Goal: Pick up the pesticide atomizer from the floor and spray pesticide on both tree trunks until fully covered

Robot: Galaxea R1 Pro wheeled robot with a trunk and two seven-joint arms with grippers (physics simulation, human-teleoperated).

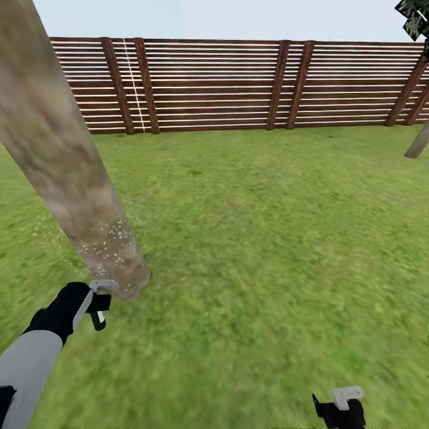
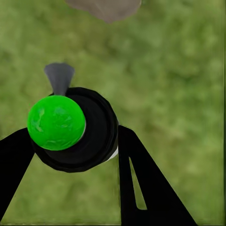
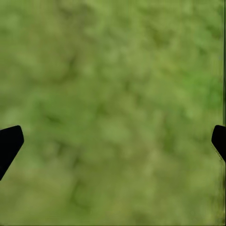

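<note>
A thick, mottled grey-brown tree trunk (image 1: 65,161) leans across the left of the head view, its base in the grass. The pesticide (image 1: 110,238) shows as white specks on its lower part and on the grass to its left. Just in front of the trunk's base is my left gripper (image 1: 100,302). In the left wrist view this gripper (image 2: 70,155) is shut on the pesticide atomizer (image 2: 96,136), a round black body with a green ball and a grey nozzle. My right gripper (image 1: 342,404) hangs open over bare lawn, low on the right. A second tree trunk (image 1: 418,142) stands at the far right.
A brown fence (image 1: 238,83) of horizontal slats closes the lawn at the back. Open grass (image 1: 268,238) spreads between the two trunks. Dark foliage (image 1: 414,18) shows in the top right corner.
</note>
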